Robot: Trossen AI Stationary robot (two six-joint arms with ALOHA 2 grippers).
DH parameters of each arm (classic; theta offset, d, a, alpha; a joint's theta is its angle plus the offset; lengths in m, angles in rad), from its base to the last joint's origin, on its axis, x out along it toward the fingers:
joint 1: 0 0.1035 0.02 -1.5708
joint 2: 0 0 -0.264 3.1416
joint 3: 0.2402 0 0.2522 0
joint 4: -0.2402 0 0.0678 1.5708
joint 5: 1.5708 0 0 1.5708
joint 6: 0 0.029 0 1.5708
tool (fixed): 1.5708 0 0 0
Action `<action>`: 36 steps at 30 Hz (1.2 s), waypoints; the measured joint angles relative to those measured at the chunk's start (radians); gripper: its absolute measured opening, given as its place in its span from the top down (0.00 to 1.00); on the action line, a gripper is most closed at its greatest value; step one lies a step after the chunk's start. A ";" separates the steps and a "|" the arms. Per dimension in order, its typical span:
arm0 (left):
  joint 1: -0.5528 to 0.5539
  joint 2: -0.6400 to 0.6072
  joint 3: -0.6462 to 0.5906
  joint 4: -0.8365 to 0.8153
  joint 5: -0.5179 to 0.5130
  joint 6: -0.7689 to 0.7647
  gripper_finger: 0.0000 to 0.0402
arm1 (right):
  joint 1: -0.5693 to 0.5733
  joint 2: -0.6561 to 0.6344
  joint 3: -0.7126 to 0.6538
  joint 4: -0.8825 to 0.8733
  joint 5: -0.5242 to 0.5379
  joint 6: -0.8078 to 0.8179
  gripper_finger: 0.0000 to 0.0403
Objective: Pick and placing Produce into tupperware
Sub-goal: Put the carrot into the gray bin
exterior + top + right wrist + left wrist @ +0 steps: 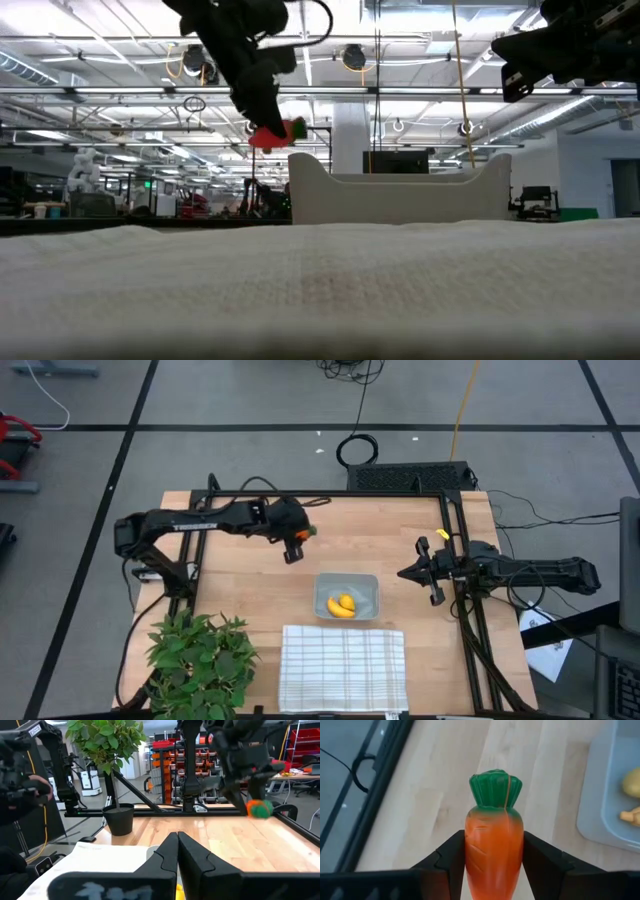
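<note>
Left tool (294,546): clenched on the carrot (494,840), fingers (451,857) pressing both flanks, green top outward. It is raised above the bench (250,575), at 10 o'clock from the tupperware (364,588). Tupperware contents: banana (339,609) and another yellow piece (346,601). Right tool (177,852): fingers together, holding nothing, at 3 o'clock from the tupperware.

— Where's each camera, relative to the tupperware (347,596)?

— My high view looks straight down over it. The low one sits at cloth height, level toward it, seemingly very close. Left wrist looks down just beside it; right wrist faces across it. All four share that tupperware, I think.
</note>
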 joint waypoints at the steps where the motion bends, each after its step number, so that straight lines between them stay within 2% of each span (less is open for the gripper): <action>1: 0.000 -0.012 0.000 0.000 0.000 0.005 0.59 | 0.000 0.000 0.000 0.000 0.000 0.000 1.00; 8: 0.000 -0.066 0.000 0.016 0.023 0.026 0.59 | 0.000 0.000 0.000 0.000 0.000 0.000 1.00; 17: -0.007 -0.064 0.000 0.058 0.145 0.050 0.59 | 0.000 0.000 0.000 -0.001 0.000 0.000 1.00; 29: -0.077 -0.045 -0.001 0.093 0.150 -0.007 0.59 | 0.000 0.000 0.000 0.007 0.000 0.000 1.00; 36: -0.147 -0.023 -0.001 0.196 0.150 -0.056 0.59 | 0.000 0.000 0.000 0.009 0.000 0.000 1.00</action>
